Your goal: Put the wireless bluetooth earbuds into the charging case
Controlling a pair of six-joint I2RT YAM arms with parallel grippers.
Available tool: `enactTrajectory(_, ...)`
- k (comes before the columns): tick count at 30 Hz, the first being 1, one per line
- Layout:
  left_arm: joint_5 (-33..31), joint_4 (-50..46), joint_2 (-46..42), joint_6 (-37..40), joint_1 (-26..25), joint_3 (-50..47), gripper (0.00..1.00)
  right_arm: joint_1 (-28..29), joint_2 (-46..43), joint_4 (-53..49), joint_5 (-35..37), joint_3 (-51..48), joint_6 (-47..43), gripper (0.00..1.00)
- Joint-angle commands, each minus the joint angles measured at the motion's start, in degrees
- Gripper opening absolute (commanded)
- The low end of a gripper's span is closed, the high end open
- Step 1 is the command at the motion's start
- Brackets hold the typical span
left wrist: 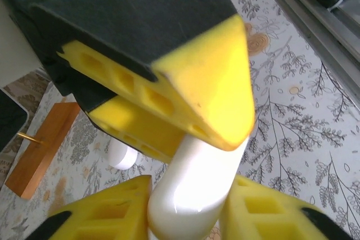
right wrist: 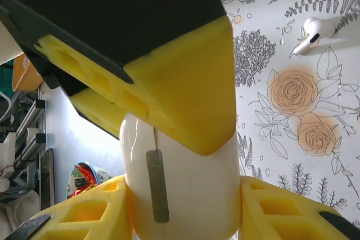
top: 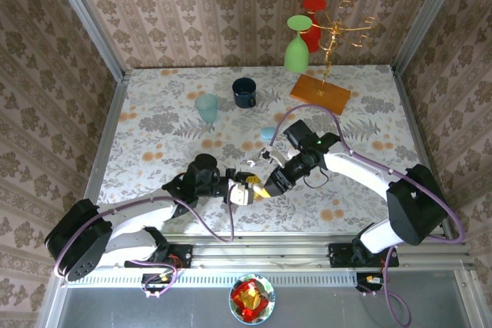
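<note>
Nearest, behind both wrists and past the table's near rail: a bowl of red and yellow bits. Ahead of that, mid-table and fingertip to fingertip: left gripper and right gripper, meeting over the flowered table. Right gripper clenched on the charging case: glossy white, pebble-shaped, metal hinge strip facing the wrist camera, a yellow finger pressed to each flank. Across the top of the case, touching it: one finger of the left gripper. Left gripper closed as well, pinching a smooth white rounded body between its pads. Most likely the same case taken by its thin side, though too close and blurred in the left wrist view to be sure. Beyond the right gripper's fingertips and off to their right in its wrist view, lying on the table well apart from the case: one of the wireless bluetooth earbuds, white with a dark-tipped stem, not yet in the case. Farther out, just past the right forearm: a small pale blue object. Beyond the left gripper, near each other but apart: a translucent teal cup and a dark blue mug. Farthest, toward the back wall on the right gripper's side: a wooden base carrying a gold wire rack, with a green glass and a red glass hung foot-up.
</note>
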Motion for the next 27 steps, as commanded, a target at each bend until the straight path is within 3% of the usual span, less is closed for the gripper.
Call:
enactTrajectory(1, 0.8, 0.0, -0.3, -1.1, -0.8, 2.0, 0.22, 0.4, 0.5, 2.3, -2.5, 1.4, -0.3, 0.34)
enactTrajectory(3, 0.4, -0.1, -0.7, -1.9, -0.9, 2.0, 0.08, 0.4, 0.4, 2.3, -1.9, 1.6, -0.1, 0.39)
enactTrajectory(4, 0.3, -0.3, -1.0, -2.7, -0.8, 2.0, 0.07, 0.4, 0.2, 2.4, -1.5, 1.6, 0.0, 0.42)
enactTrajectory(9, -0.3, -1.1, -2.0, -7.0, -0.6, 1.4, 0.07, 0.3, -2.2, 3.7, 4.5, 1.7, 2.9, 0.58)
enactTrajectory(13, 0.4, -4.0, -4.0, -15.6, 1.4, 0.7, 0.07, 0.3, -7.8, 9.1, 7.2, 0.7, 4.9, 0.71)
enactTrajectory(18, 5.8, -8.7, -8.4, -25.6, 4.7, 0.6, 0.07, 1.5, -15.8, 17.3, 14.0, -4.7, 2.0, 0.74)
enactTrajectory(21, 9.1, -10.1, -10.0, -30.1, 6.1, 0.6, 0.06, 3.1, -20.4, 23.2, 13.9, -9.6, -3.5, 0.74)
enactTrajectory(27, 12.7, -9.8, -10.2, -33.6, 6.9, 1.4, 0.05, 6.5, -18.4, 24.5, 14.9, -9.7, -12.3, 0.69)
